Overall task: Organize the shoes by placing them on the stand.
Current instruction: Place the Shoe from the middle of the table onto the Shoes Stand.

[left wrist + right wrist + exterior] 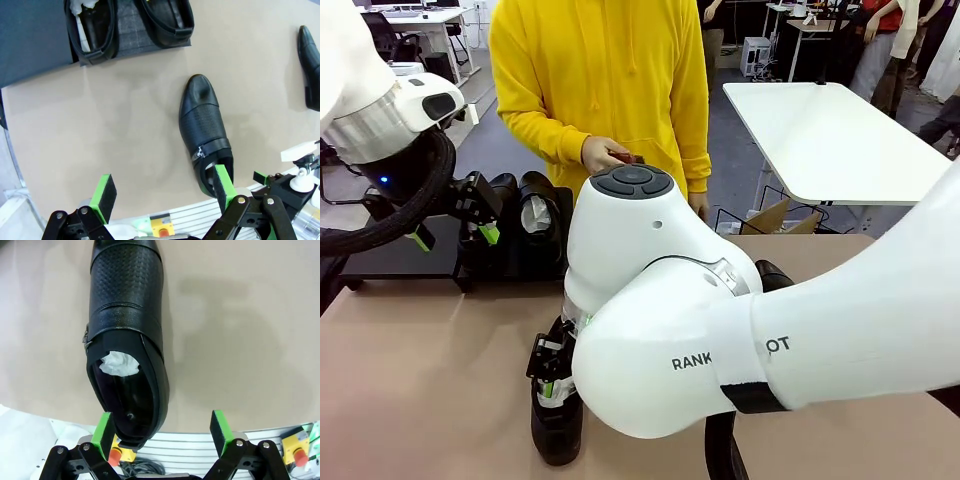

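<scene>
Shoe (127, 325) at the near edge of the table (420, 380), heel end toward the wide-open right gripper (161, 427).

Its long axis runs straight away from the fingers, toe far and paper-stuffed heel opening near. The heel sits off-centre, just beside one green pad (105, 427) and well clear of the other, so the jaws likely need a sideways shift before closing. The left gripper (162, 190), also spread and empty, hangs farther off by the stand (395, 262), whose right end carries two shoes (525, 215). A fourth shoe (310, 65) lies apart on the table.
</scene>
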Robot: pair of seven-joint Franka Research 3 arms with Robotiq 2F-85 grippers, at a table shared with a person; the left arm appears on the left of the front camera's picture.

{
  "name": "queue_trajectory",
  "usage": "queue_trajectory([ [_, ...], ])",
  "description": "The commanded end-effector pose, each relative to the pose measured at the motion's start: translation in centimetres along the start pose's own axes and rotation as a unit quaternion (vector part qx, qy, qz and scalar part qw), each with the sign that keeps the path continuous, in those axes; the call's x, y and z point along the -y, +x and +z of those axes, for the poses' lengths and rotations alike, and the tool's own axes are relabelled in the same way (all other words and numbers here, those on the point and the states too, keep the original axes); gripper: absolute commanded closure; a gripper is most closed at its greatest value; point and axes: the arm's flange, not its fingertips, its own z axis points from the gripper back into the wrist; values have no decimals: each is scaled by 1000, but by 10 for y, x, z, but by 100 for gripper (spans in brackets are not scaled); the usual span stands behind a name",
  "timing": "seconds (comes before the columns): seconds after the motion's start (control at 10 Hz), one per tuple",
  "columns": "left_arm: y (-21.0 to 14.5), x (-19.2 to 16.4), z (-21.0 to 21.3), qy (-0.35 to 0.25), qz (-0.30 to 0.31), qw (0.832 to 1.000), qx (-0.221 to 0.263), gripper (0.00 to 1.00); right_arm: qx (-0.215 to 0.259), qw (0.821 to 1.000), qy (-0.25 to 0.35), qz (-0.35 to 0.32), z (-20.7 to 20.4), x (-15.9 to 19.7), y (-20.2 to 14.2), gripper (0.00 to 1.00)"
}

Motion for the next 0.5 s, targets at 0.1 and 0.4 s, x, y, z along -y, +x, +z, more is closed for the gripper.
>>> queue_trajectory([
  [0.1,1,-1,2,0,2,1000,4,0,39,999,-25,23,49,44,-19,0],
  [0.4,1,-1,2,0,2,1000,4,0,84,996,-26,-23,104,118,-31,0],
])
